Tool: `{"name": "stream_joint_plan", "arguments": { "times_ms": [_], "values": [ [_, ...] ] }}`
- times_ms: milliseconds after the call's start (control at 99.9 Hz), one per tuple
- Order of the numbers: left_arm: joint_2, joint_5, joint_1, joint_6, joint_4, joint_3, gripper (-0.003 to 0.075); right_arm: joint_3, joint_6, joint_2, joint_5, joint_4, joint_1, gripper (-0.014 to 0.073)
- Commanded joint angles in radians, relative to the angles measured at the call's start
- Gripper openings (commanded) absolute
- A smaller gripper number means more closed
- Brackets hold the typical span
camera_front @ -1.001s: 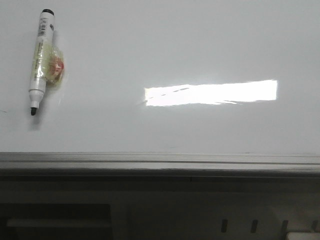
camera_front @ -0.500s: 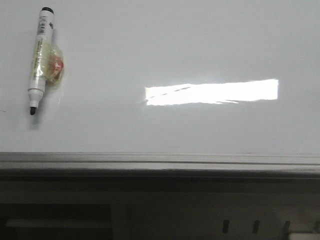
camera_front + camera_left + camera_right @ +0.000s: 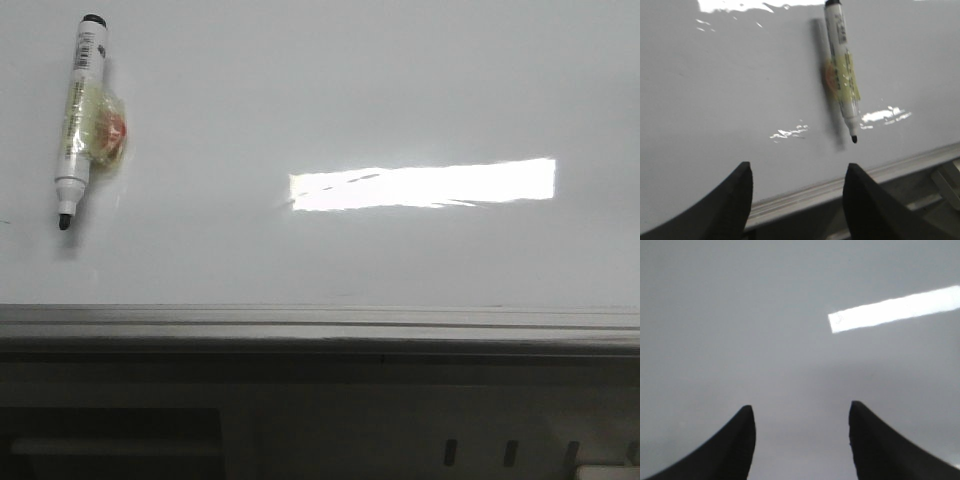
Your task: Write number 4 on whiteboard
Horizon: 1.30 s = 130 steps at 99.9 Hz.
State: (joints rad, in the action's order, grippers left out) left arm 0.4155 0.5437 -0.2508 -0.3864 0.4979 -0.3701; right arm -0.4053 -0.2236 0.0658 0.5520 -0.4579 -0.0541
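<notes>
The whiteboard fills the front view, glossy white with a bright rectangular reflection. No number 4 shows on it. An uncapped white marker with yellowish tape round its barrel lies at the board's far left, black tip toward the near edge. In the left wrist view the marker lies ahead of my left gripper, which is open and empty above the board's near rail. My right gripper is open and empty over bare whiteboard. Neither gripper appears in the front view.
A grey metal edge rail runs along the board's near side, with a darker frame and slots below it. A tiny dark mark sits at the board's left edge.
</notes>
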Motion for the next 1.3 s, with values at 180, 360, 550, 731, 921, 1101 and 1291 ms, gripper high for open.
{"name": "stream_joint_plan", "arguments": {
  "times_ms": [180,360,550,731,921,1101,1291],
  "values": [
    [0.176,-0.088,-0.107,-0.009,0.059,-0.062,0.0353,-0.036,-0.011,0.026,-0.042,-0.016,-0.002,0.0376],
    [0.260,-0.145,-0.123,-0.009,0.179,-0.102,0.0353,-0.036,-0.011,0.026,-0.042,-0.016,-0.002,0.0376],
    [0.331,-0.196,-0.123,-0.009,0.277,-0.123,0.0353,-0.036,-0.011,0.026,-0.042,-0.016,-0.002,0.0376],
    [0.391,-0.200,-0.123,-0.009,0.296,-0.123,0.0353,-0.036,-0.011,0.026,-0.042,-0.016,-0.002,0.0376],
    [0.450,-0.225,-0.123,-0.032,0.368,-0.129,0.0353,-0.034,-0.011,0.035,-0.041,-0.016,-0.002,0.0376],
    [0.503,-0.236,-0.154,-0.060,0.375,-0.172,0.0353,-0.034,-0.011,0.052,-0.041,-0.016,-0.002,0.0376],
    [0.576,-0.300,-0.196,-0.081,0.374,-0.202,0.0353,-0.034,-0.011,0.059,-0.041,-0.016,-0.002,0.0376]
  ]
}}
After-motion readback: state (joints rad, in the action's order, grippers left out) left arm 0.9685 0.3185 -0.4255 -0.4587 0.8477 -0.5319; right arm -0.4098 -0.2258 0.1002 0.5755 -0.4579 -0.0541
